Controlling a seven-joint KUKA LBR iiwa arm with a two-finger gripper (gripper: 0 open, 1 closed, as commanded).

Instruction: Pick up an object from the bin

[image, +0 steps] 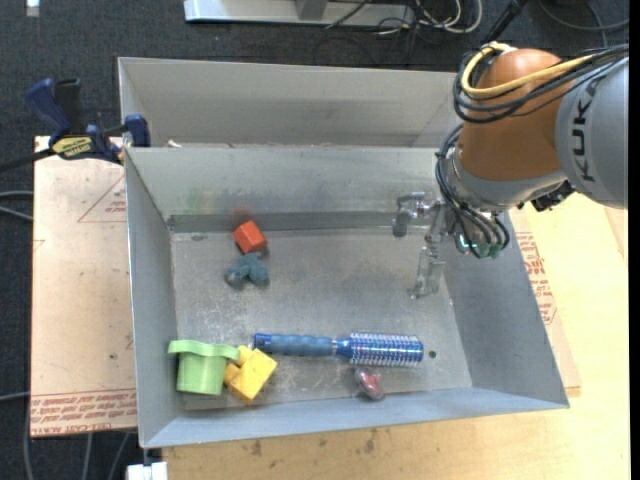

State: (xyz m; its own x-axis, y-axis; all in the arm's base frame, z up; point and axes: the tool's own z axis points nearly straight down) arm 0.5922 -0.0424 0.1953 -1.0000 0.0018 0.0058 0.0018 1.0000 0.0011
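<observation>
- Six loose things on the floor of the grey metal bin point(148, 298); all well apart from the gripper point(424, 253)
- gripper hangs at about 3 o'clock of the bin, low over bare floor, near the right wall; whether the claw is spread or pressed together cannot be told from this angle
- orange wrist cover point(510, 118) sits above it at 1 o'clock, with yellow and black cables looped over the top; the arm enters from the right
- no picked thing to report; nearest candidate is the blue hairbrush point(340, 347), lying flat at 6 o'clock of the bin, handle pointing to 9 o'clock, bristle head to 3 o'clock; the head lies between 6 and 7 o'clock from the gripper, apart from it
- small pink thing point(370, 385) at 5 o'clock of the bin, just beside the brush head, close to the front wall; kind unclear
- green cup point(200, 365) on its side at 8 o'clock, in the front left corner
- yellow block point(250, 373) tilted, touching the cup on its 3 o'clock side; just beside the end of the brush handle
- orange-red block point(249, 236) at 10 o'clock, near the back wall
- small grey-blue thing point(247, 274) just at 6 o'clock of the orange-red block, near it; touching or not cannot be told; shape unclear
</observation>
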